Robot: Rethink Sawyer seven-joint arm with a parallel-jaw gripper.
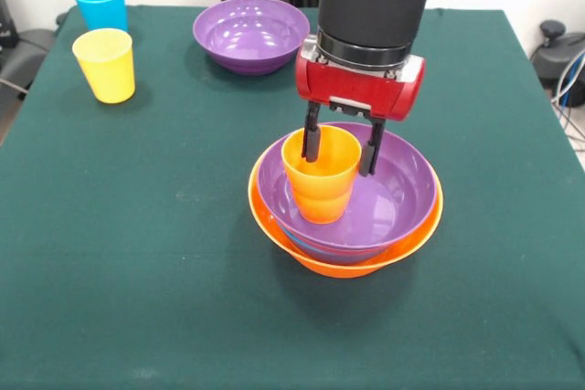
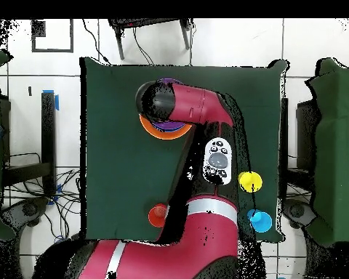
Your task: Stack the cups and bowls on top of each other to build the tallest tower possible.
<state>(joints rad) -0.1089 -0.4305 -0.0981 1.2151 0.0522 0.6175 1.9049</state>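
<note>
Fingers [image 1: 313, 139] of the gripper [image 1: 341, 145] are reaching down over the middle of the table [image 1: 137, 253], one dipping inside the orange cup [image 1: 321, 173] and the other standing outside its rim on the right in the front view, so the open jaws are straddling the cup's wall. That cup is sitting upright inside a purple bowl [image 1: 384, 203], toward the bowl's left part in the front view. This bowl is nesting in a stack: a thin blue rim [image 1: 297, 244] is showing just beneath it at the front, and the big orange bowl [image 1: 416, 235] is forming the base, resting on the green cloth. Together they are making up the tower, standing near the table's centre. A second purple bowl [image 1: 250, 34] is lying empty at the far side of the table, well apart from the tower. At the far left corner in the front view, a yellow cup [image 1: 105, 64] and a light blue cup [image 1: 101, 4] are standing upright near each other, the blue one farther back. In the overhead view the arm [image 2: 199, 109] is covering most of the tower, leaving only parts of the orange and purple rims showing, while a red-orange cup [image 2: 158, 215] is standing near the robot's edge of the table, with the yellow and blue cups at the other side of that edge.
</note>
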